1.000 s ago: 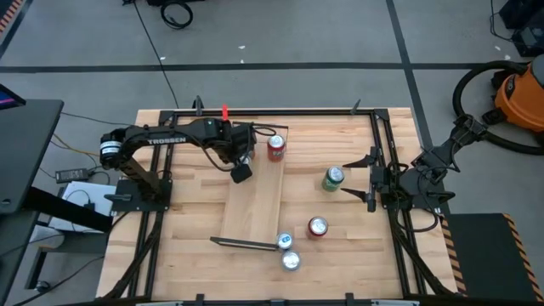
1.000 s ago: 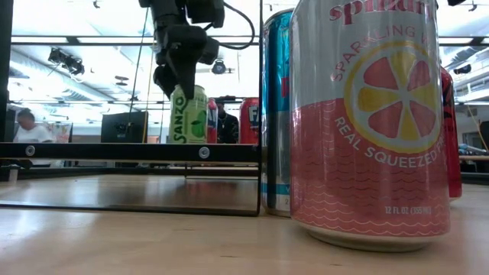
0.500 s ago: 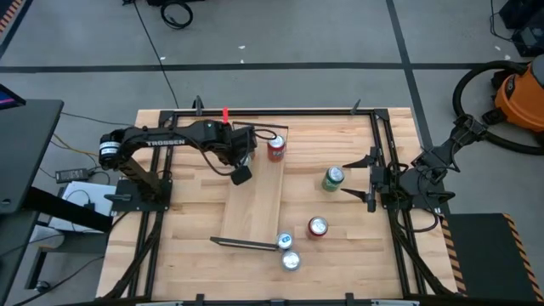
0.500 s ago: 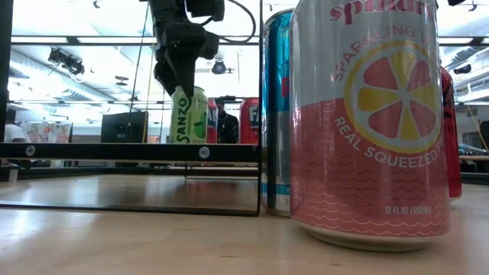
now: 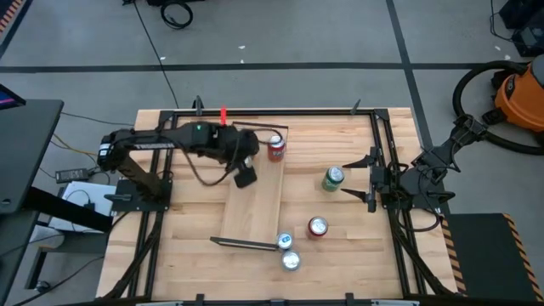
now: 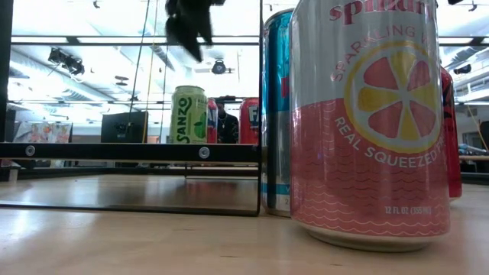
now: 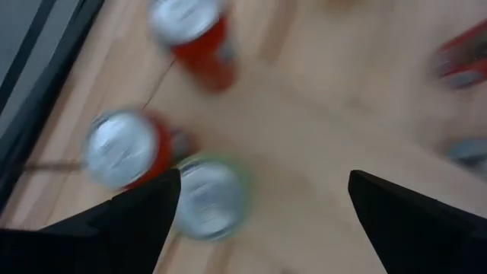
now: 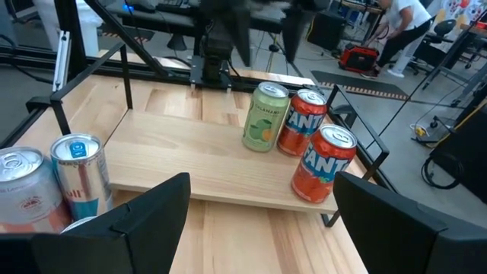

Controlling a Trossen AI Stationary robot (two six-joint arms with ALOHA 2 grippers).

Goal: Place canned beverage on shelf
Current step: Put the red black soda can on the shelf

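The shelf [image 5: 255, 208] is a light plank with black wire frames at its short ends and stands raised on the table. In the right wrist view a green can [image 8: 264, 114] and two red Fanta cans [image 8: 302, 122] [image 8: 323, 164] stand upright near the shelf's [image 8: 190, 160] far end. In the high view only one red can [image 5: 275, 147] on the shelf shows, since my left arm covers the others. My left gripper [image 7: 266, 179] is open and empty, high above the green can [image 6: 189, 114]. My right gripper [image 8: 262, 179] is open and empty at the table's right side [image 5: 367, 180].
On the table right of the shelf stand another green can [image 5: 332, 178] and a red can [image 5: 318, 226]. A blue can [image 5: 285, 241] and a pink-and-silver can [image 5: 291, 261] stand by the shelf's near end. Black frame rails [image 5: 382, 153] run along the table's edges.
My left gripper has gone straight up from just above the green can's top and now shows only at the top of the low view. The green can and the other cans stand where they were.
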